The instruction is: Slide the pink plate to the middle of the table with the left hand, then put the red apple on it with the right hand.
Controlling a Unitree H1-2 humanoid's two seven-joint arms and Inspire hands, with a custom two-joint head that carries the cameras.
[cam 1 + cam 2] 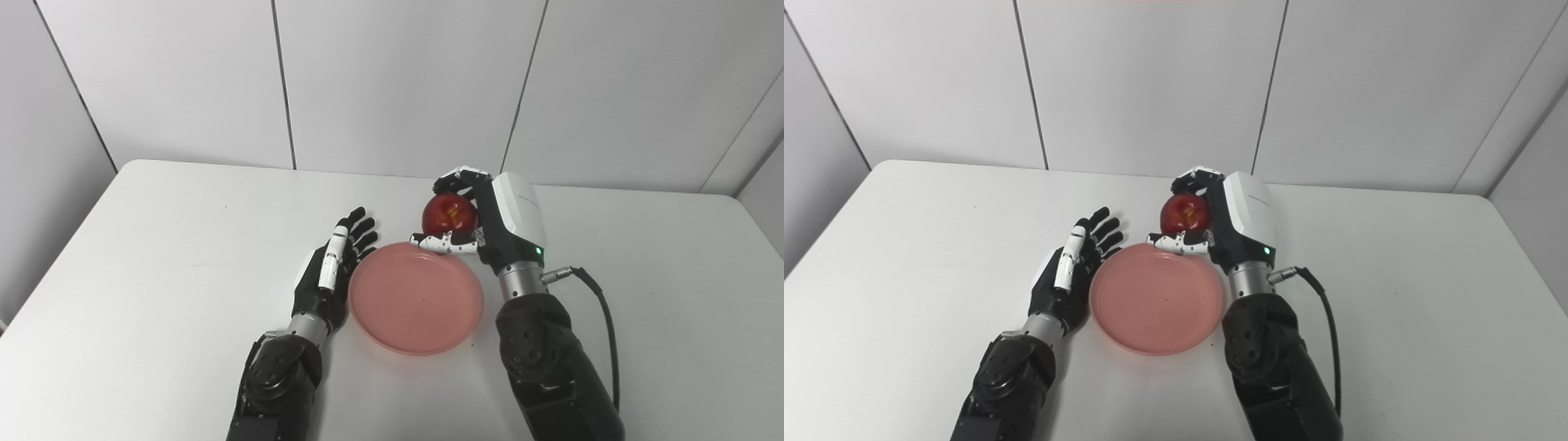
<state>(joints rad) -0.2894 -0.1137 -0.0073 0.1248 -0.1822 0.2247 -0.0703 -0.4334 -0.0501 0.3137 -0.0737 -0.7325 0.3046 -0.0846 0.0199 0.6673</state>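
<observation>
Two hands worked a white table (153,275). Mid-table lay the pink plate (415,298), the left hand (334,269) released, fingers spread, beside its left rim. Beyond its far rim, the right hand (484,217) grasped the red apple (449,214).

Round red apple (449,214): its right side and underside are covered by the right hand (490,220).
Round pink plastic plate (415,298): the far rim is partly hidden behind the right thumb.
White desk (153,257): cut off at the picture's bottom and side edges.
Both black forearms: cut off at the bottom edge.
</observation>
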